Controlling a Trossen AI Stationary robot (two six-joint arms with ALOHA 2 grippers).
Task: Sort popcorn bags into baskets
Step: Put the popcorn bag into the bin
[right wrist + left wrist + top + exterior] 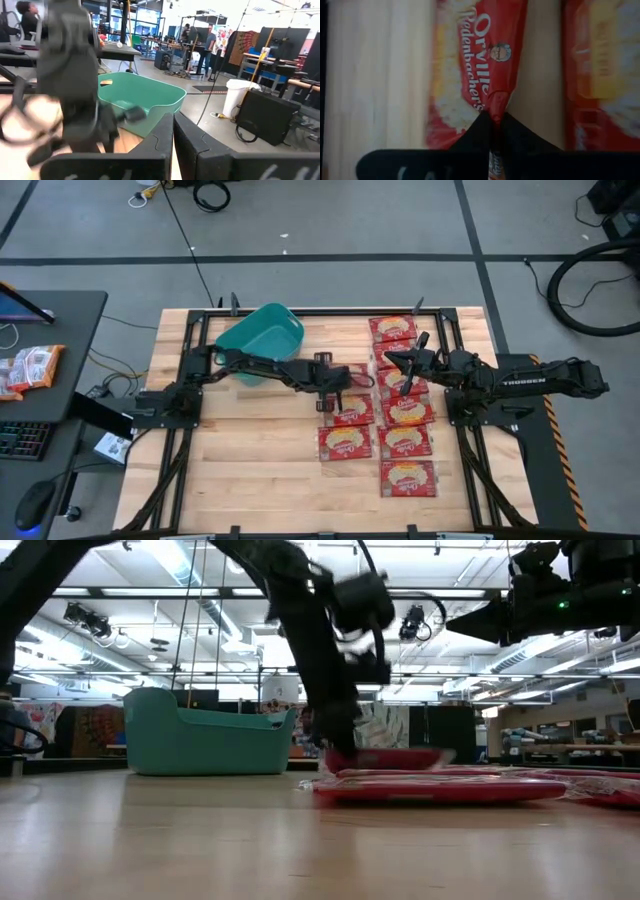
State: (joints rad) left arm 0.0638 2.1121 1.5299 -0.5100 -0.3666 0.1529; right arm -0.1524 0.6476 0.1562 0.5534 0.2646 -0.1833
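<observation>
Several red popcorn bags lie flat in columns on the right half of the wooden table. The teal basket stands at the far side, left of centre; it also shows in the low view and the right wrist view. My left gripper is at the table's middle, pointing down, shut on one popcorn bag. My right gripper is shut and empty, held high above the bags' far column, its fingers pointing toward the basket. My left gripper pinches the popcorn bag at one edge, where the wrapper is bunched into a narrow fold between the two fingertips. The fingers come from above, pointing down. In the low view the bag hangs roughly level, just above the bags on the table.
A black desk beside the table's left edge holds an orange-and-white snack packet and a keyboard. Black frame rails run along the table's far edge. Bare wood lies at the near left. People stand in the room beyond.
</observation>
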